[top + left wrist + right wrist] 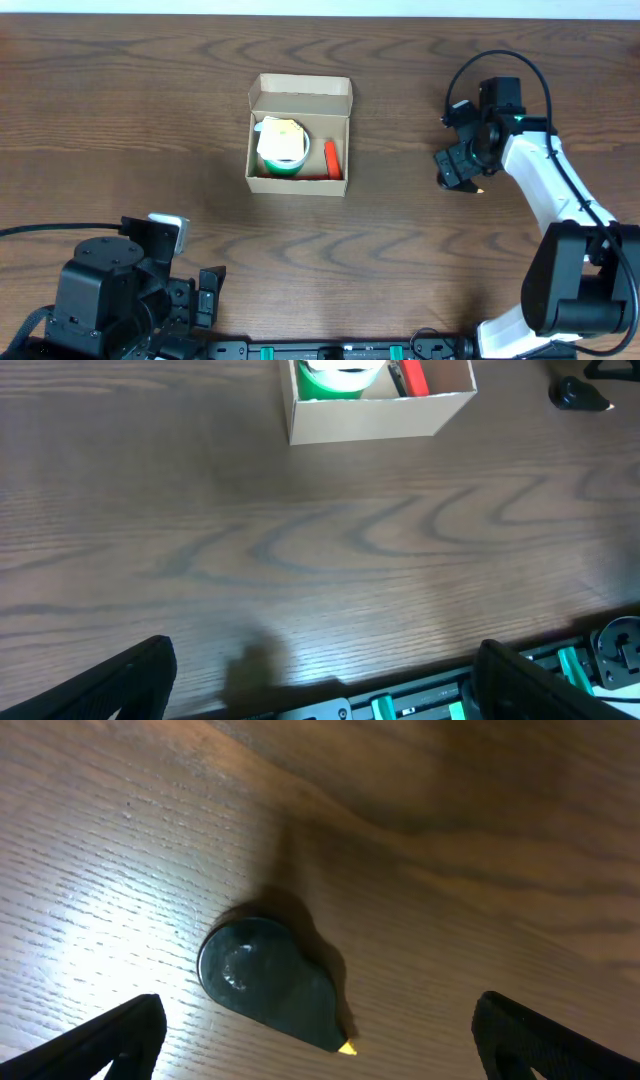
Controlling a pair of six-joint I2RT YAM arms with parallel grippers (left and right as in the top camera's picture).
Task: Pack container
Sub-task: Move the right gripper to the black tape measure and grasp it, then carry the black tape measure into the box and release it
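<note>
At mid-surface, slightly toward the far edge: one container, a plain brown cardboard box, standing open with its lid flap folded back on the far side. Contents counted as two. Item one is a green-and-white roll filling the left part of the box, with something pale yellow on top; this may be a label or a second small piece, but the overhead view is too coarse to tell. Item two is a slim red object lying along the right inner wall, just beside the roll. The left wrist view confirms both, with the green roll and the red item showing above the near wall. Outside the box there is one loose item: a dark, teardrop-shaped piece with a small yellow tip, lying flat on the wood-grain surface, well apart from the container on its right side. Two arms are present. The right pincer hangs directly over this dark piece with its fingers spread wide, one on either side, neither touching it. The left pincer sits at the near edge, well apart from the box, also spread wide and holding nothing.
</note>
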